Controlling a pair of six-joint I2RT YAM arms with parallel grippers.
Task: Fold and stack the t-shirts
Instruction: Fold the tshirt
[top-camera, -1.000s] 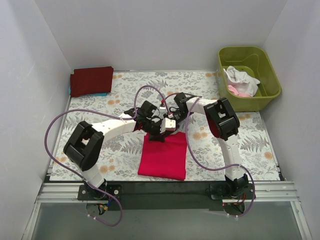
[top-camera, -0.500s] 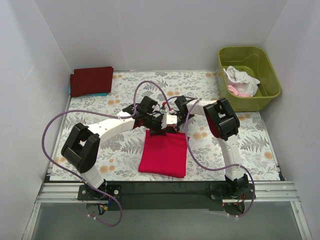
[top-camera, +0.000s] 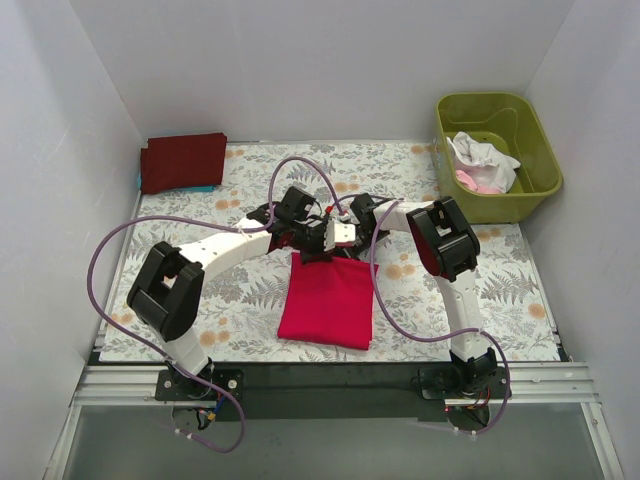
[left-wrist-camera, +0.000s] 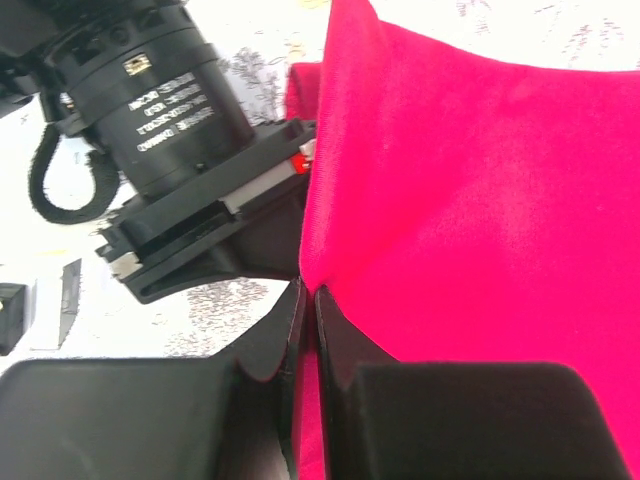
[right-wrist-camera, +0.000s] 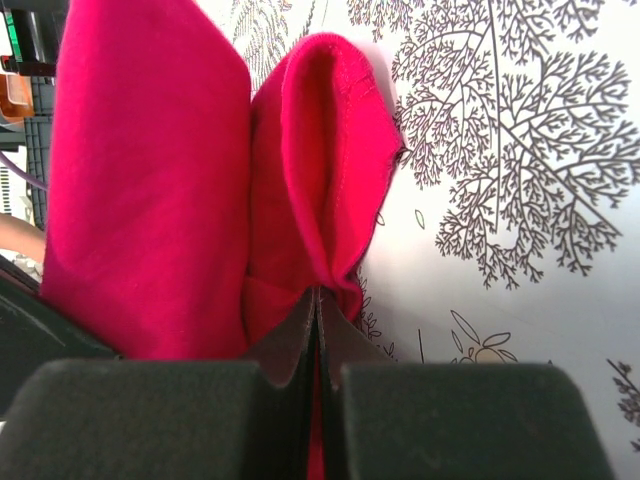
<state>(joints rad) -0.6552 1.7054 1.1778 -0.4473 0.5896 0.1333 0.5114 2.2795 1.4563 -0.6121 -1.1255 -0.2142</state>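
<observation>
Shift of crimson t-shirt (top-camera: 328, 300): dragged a little away from the arm bases since a second ago. Its near hem now sits further up the tabletop (top-camera: 450, 300), and the left tool has drawn back the same way, toward the far wall.
Crimson t-shirt, place: flat as a folded oblong in the middle of the near half of the tabletop, on the floral cloth (top-camera: 240, 185), between the two arms.
Left tool (left-wrist-camera: 307, 300): fingers pressed together on the far edge of the crimson cloth, at its left side.
Right tool (right-wrist-camera: 316, 300): fingers pressed together on a puckered double fold of the same far edge, just beside the left tool.
Direction from the tools: the whole shirt lies on the base side of both tools. Its long axis runs near to far, and the pinched edge is a short side.
Nearer arm: neither; both grip the same edge side by side.
Coming move, as a judgement: carrying that edge back over toward the near hem would halve the oblong. The two tools must travel level or the fold will skew.
Maroon t-shirt (top-camera: 183, 162): folded, at the far left corner, well apart.
Olive tub (top-camera: 545, 180): far right, with white and pink shirts (top-camera: 480, 165) inside.
</observation>
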